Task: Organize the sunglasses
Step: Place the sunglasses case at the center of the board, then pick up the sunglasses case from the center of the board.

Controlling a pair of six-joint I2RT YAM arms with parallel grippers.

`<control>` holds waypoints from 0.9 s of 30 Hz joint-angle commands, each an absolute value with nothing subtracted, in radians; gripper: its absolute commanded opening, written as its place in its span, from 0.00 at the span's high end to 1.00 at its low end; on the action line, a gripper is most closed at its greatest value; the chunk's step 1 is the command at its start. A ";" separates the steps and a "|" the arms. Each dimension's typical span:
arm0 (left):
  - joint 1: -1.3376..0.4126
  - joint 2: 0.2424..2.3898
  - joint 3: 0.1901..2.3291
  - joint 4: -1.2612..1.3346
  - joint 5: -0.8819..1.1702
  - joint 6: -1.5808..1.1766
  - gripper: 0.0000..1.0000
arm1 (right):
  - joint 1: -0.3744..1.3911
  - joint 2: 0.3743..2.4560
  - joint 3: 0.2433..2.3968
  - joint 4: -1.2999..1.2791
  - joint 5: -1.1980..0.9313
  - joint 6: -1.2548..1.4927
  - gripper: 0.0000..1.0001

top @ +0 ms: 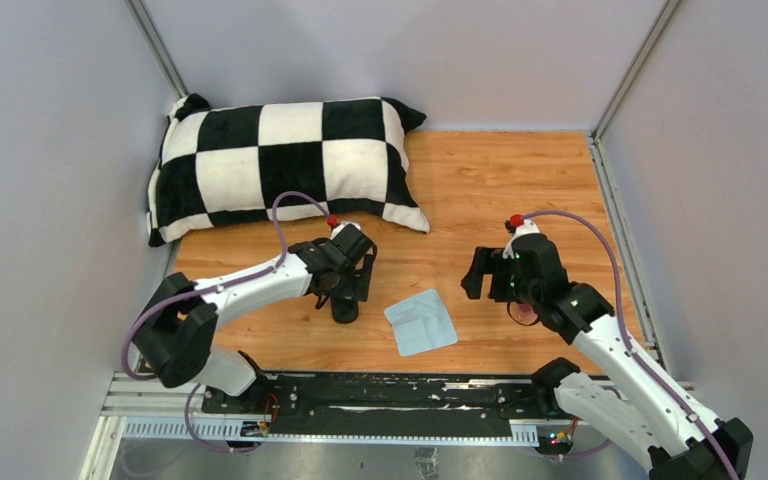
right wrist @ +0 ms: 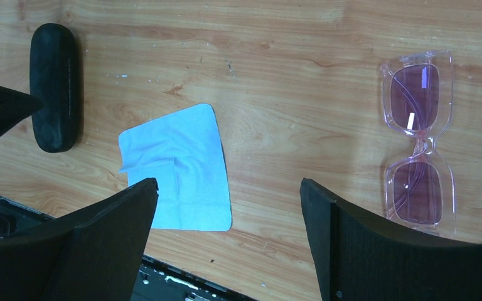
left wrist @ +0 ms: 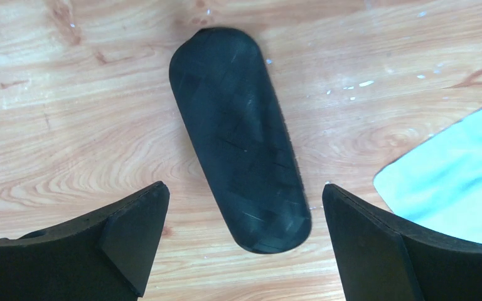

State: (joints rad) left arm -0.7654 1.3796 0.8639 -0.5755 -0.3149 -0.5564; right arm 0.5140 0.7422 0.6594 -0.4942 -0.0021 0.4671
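The sunglasses [right wrist: 417,144], clear-framed with pink-purple lenses, lie folded on the wooden table; from above only a pink bit [top: 523,313] shows under my right arm. A black oblong case [left wrist: 238,138] lies closed on the table, seen too in the top view [top: 345,310] and the right wrist view [right wrist: 54,88]. My left gripper [left wrist: 243,188] hangs open just above the case's near end, its fingers wide on either side and not touching it. My right gripper [right wrist: 229,185] is open and holds nothing, with the sunglasses off to its right side.
A light blue cloth [top: 421,321] lies flat between the case and the sunglasses, also showing in both wrist views [right wrist: 176,169] [left wrist: 452,188]. A black-and-white checkered pillow [top: 280,165] fills the back left. The black base rail [top: 380,400] runs along the near edge.
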 commanded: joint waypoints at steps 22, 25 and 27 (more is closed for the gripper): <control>-0.654 1.404 0.762 -0.392 -0.136 -0.559 0.43 | 0.504 0.615 0.614 -0.602 -0.001 0.505 0.12; -0.623 1.323 0.747 -0.358 0.042 -0.454 0.44 | 0.504 0.608 0.611 -0.606 -0.001 0.512 0.12; -0.621 1.259 0.746 -0.338 0.147 -0.431 0.44 | 0.504 0.607 0.614 -0.604 -0.010 0.521 0.12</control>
